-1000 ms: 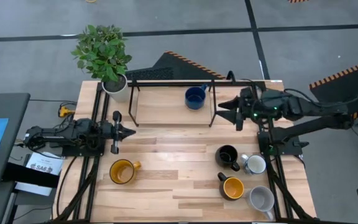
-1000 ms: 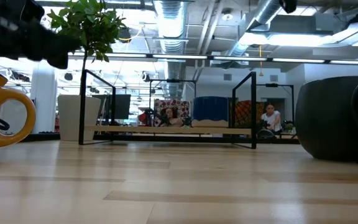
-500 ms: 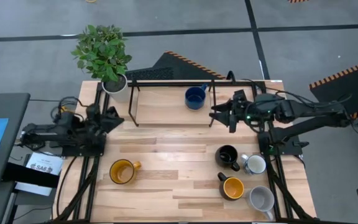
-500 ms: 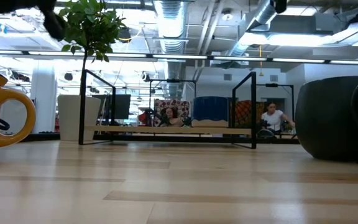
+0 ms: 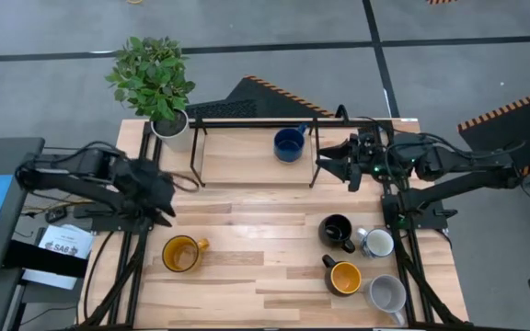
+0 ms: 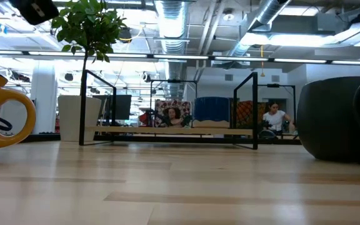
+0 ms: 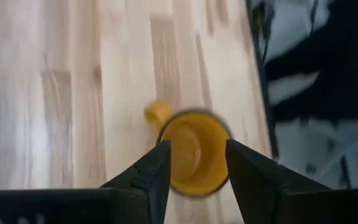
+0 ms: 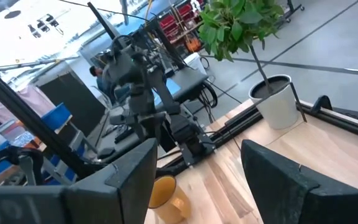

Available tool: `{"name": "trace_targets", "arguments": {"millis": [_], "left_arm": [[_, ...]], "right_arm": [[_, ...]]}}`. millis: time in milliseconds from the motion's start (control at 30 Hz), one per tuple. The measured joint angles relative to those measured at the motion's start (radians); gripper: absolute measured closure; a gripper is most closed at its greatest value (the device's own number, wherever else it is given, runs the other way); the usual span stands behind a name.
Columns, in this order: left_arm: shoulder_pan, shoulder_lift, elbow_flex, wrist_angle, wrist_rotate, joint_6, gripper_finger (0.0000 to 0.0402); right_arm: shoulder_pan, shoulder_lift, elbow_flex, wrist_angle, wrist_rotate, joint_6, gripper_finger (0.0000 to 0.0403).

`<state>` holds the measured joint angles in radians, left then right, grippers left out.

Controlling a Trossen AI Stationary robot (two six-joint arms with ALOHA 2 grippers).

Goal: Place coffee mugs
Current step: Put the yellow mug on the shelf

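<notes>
Using the rack (image 5: 256, 147) at the back of the table (image 5: 247, 276) as the anchor: one mug (image 5: 289, 144) sits on the rack's shelf, toward its right end. The plant pot (image 5: 170, 128) stands just off the rack's left end at the table's back left corner. Well in front of the rack's left end there's a lone mug (image 5: 181, 254), and the left gripper (image 5: 159, 198) hovers between the two, open and pointing down at that mug. The right gripper (image 5: 332, 163) hangs open right by the rack's right end. In front of that end, four mugs cluster together: one (image 5: 337, 231) nearest the rack, one (image 5: 375, 243) just to its right, one (image 5: 343, 277) in front of it, and one (image 5: 387, 294) at the front right corner.
</notes>
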<state>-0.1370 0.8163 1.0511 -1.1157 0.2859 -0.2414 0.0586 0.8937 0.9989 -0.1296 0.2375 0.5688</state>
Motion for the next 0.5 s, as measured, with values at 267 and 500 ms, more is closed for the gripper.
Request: {"name": "trace_targets", "arguments": {"millis": [267,500], "left_arm": [[-0.157,0.083,-0.178,0.100,-0.083,-0.008,0.0262],[-0.251,0.088,-0.357,0.312,-0.193,-0.097,0.0262]], "right_arm": [[0.000,0.004,0.000,-0.008,0.000,-0.001,0.0143],[0.000,0.004,0.000,-0.028,0.000,-0.001,0.0143]]}}
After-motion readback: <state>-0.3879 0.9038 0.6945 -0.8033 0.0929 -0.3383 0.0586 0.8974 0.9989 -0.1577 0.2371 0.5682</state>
